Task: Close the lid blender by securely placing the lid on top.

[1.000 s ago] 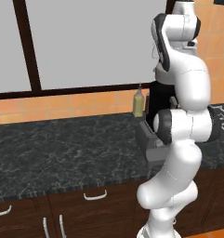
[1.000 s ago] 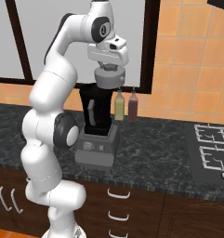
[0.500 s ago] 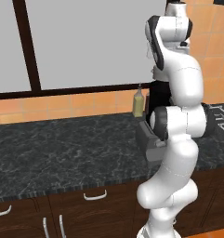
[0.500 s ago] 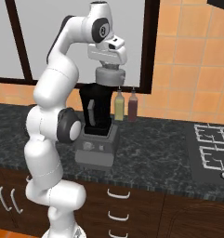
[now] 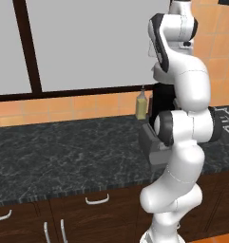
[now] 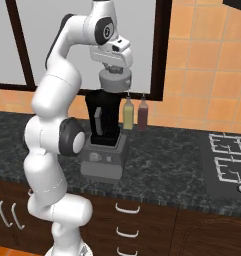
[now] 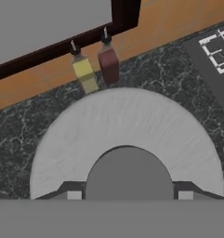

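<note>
1 arm, entered as we see it in the right base view: it rises from the lower left, bends high over the counter (image 6: 162, 165) and turns its wrist straight down. 1 hand (image 6: 115, 75), pointing down, with the lid (image 6: 115, 80) just under it. In the hand view our 2 fingertips (image 7: 74, 195) stand on either side of the lid's raised centre knob, closed against it, so we record the lid (image 7: 127, 139) as gripped.

1 blender (image 6: 104, 137): black jar upright on its boxy grey base, standing on the dark stone counter. The lid hangs above the jar's mouth and slightly toward the bottles; whether it touches the rim we cannot tell. In the left base view the blender (image 5: 156, 102) is mostly hidden behind our arm.

2 bottles against the back wall, just beside the jar: 1 yellowish bottle (image 6: 128, 113) and 1 dark red bottle (image 6: 142, 114), side by side and upright.

1 window frame (image 6: 161, 50), dark, behind the hand. 1 stove top (image 6: 227, 160) well apart along the counter. Open counter lies between the blender and the stove top, and more stretches off on the blender's other side, shown in the left base view (image 5: 63, 152).
</note>
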You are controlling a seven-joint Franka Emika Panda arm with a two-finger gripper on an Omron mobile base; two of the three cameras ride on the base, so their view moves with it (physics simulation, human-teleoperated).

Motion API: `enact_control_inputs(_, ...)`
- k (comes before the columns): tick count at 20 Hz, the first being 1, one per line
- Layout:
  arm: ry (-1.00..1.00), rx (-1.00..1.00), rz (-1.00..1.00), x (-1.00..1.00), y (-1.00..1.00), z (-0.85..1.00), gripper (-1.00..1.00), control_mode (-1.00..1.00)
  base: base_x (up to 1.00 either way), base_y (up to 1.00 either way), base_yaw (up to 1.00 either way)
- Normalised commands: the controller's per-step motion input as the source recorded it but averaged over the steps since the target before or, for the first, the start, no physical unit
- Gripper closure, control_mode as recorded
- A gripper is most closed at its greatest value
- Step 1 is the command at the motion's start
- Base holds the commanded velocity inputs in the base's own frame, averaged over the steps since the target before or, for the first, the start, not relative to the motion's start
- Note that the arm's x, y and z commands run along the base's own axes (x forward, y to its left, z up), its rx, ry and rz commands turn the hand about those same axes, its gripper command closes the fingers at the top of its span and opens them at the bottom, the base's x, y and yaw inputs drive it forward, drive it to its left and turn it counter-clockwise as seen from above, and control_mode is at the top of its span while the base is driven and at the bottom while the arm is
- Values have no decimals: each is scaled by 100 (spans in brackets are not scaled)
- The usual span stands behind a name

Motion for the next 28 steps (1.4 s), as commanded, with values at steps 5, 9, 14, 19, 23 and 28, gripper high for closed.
enact_control_inputs(5, 3, 0, -3, 14, 34, 9, 100, -100, 0, 0, 0)
enact_control_inputs(9, 1, 0, 0, -8, 5, -12, 100, -100, 0, 0, 0)
enact_control_inputs(14, 0, 0, 0, -7, 0, -10, 100, -100, 0, 0, 0)
enact_control_inputs(19, 0, 0, 0, -17, -2, -3, 100, -100, 0, 0, 0)
enact_control_inputs(23, -2, 0, 0, -17, -1, 0, 100, -100, 0, 0, 0)
enact_control_inputs(28, -6, 1, 0, -42, -1, 4, 100, -100, 0, 0, 0)
